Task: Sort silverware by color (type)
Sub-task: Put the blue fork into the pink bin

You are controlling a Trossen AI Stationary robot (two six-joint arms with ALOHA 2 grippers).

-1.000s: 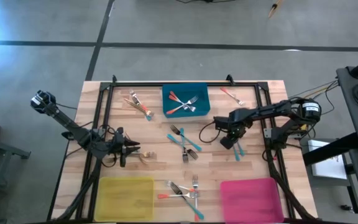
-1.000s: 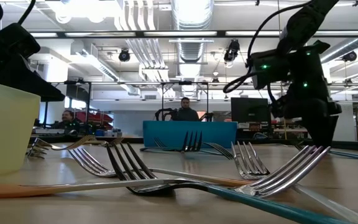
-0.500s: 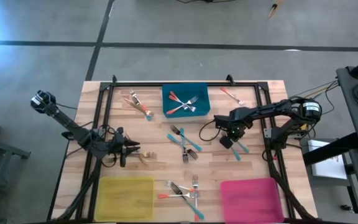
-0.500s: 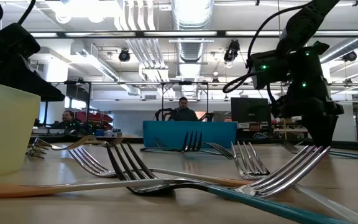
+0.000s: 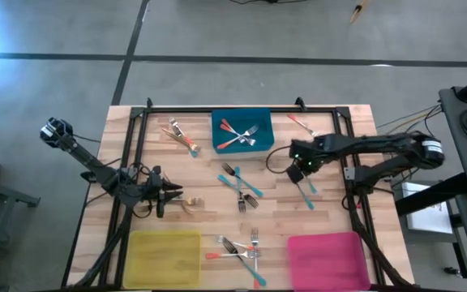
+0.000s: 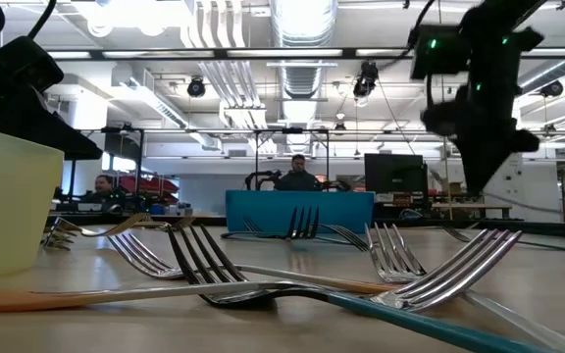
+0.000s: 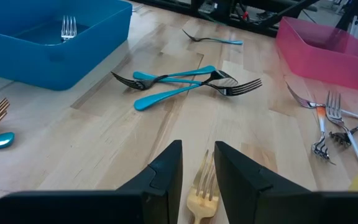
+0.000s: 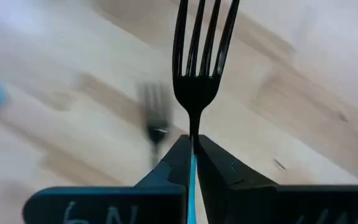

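Blur is smearing the bench behind the teal-handled fork (image 8: 197, 68) in the right wrist view, so what is lying beneath it is hard to make out; only a blurred fork is showing. The right gripper (image 5: 297, 173) is hanging at centre right of the high view, its arm stretching in from the right edge, and its jaws are pressed tight on the fork's thin neck, tines pointing away from the wrist. In the low view that arm is partly cut off by the top edge. The left gripper (image 7: 197, 171) is sitting low at centre left, jaws partly spread above a gold fork (image 7: 202, 190) lying on the table; they are not touching it. Open wood is lying around the right gripper, with another teal fork (image 5: 308, 195) just below it and the blue bin (image 5: 242, 119) off to its upper left.
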